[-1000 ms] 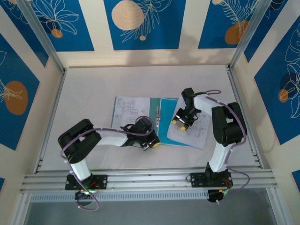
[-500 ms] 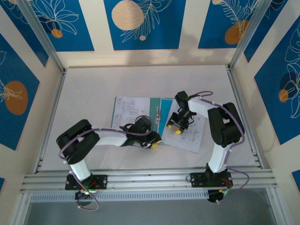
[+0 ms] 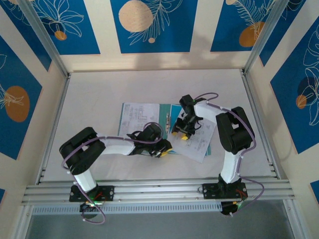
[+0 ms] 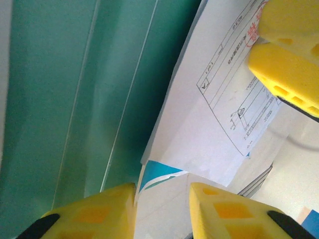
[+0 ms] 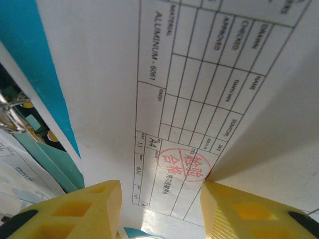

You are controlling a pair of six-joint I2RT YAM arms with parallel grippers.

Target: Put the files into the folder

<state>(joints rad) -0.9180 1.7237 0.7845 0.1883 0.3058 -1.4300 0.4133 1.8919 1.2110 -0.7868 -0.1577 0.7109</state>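
Note:
The teal folder lies open in the middle of the table, its inside close under my left wrist. One of the files rests on its left half. Another printed sheet lies skewed over the right half. My right gripper is open, its yellow fingertips pressed down on that sheet's stamped corner, which creases beside the right finger. My left gripper is open at the folder's near edge, its jaws apart with nothing clamped, just before the sheet's corner.
A cyan-blue sheet lies under the printed sheet, and its corner peeks out near my left fingers. A metal clip runs along the folder's spine. Aluminium rails border the near table edge, with a frame post at the right.
My right gripper slid left, dragging the printed sheet further over the folder's right half. My left gripper went from shut to open at the folder's near edge.

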